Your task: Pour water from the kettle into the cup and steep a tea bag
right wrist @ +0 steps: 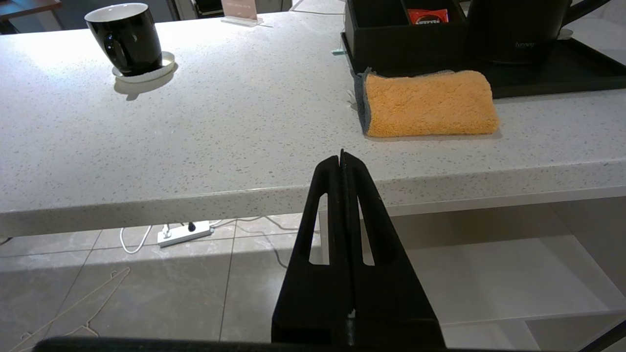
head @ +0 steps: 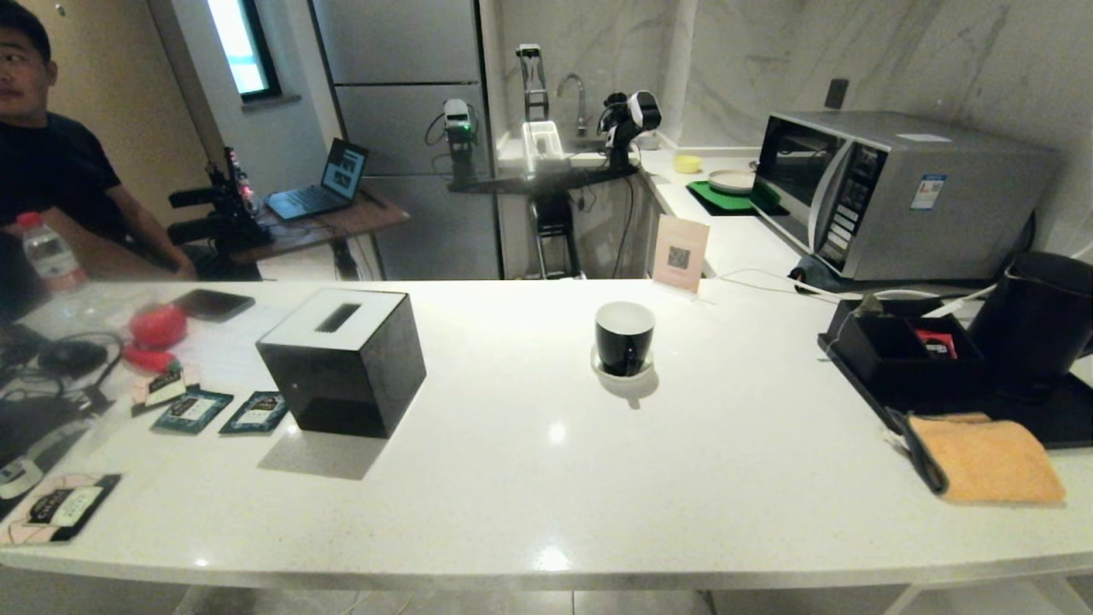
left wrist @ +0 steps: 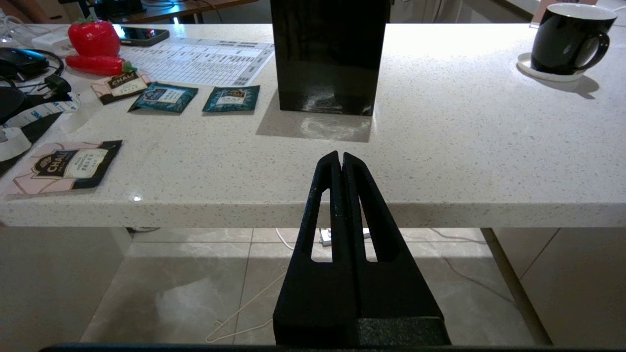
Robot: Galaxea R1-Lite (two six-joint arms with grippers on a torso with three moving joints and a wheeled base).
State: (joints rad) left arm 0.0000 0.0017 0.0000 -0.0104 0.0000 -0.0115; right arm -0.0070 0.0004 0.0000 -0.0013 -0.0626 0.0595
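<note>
From my remote station, left to right: teal sachets (head: pixel 224 412) lie on the white desk (head: pixel 546 478) beside a black tissue box (head: pixel 344 360); my left pincer (left wrist: pixel 341 156) hangs clenched and empty off the desk's near edge. The cup (head: pixel 624 336) stands mid-desk on its saucer (head: pixel 622 369). My right pincer (right wrist: pixel 341 159) is likewise clenched, facing an orange cloth (head: pixel 986 457). The kettle (head: pixel 1037 320) sits on a black tray (head: pixel 1059 414), far right.

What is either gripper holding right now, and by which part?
Nothing. The left gripper and right gripper are both shut on nothing, short of the counter edge; the cup and kettle stand untouched.
</note>
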